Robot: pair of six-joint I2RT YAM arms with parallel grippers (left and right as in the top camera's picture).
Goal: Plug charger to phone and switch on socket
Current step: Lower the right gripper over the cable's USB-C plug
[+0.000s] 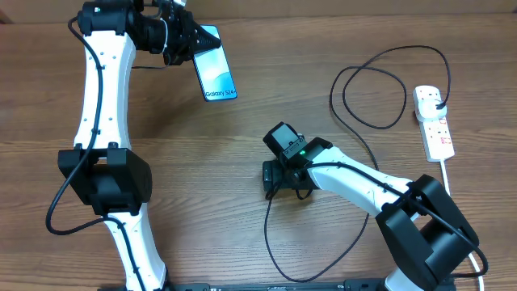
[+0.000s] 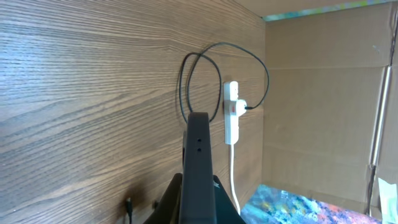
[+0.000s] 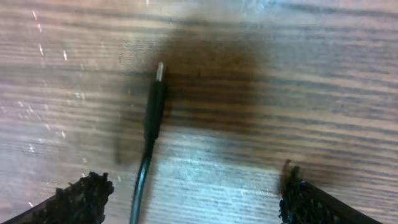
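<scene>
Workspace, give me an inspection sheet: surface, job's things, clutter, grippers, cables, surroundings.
Surface: wood-grain table.
Job's things: phone screen lit, held at its top end; socket near the right edge; charger tip lying on the table.
Clutter: nothing seen.
Grippers: left gripper shut on the phone; right gripper open, straddling the charger tip.
Cables: charger loops across to the socket; white cord runs from the socket towards the front.
Surroundings: cardboard wall.

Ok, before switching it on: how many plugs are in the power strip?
1: the charger's plug, in the socket near the end opposite its white cord. The other outlets look empty from overhead.
</scene>
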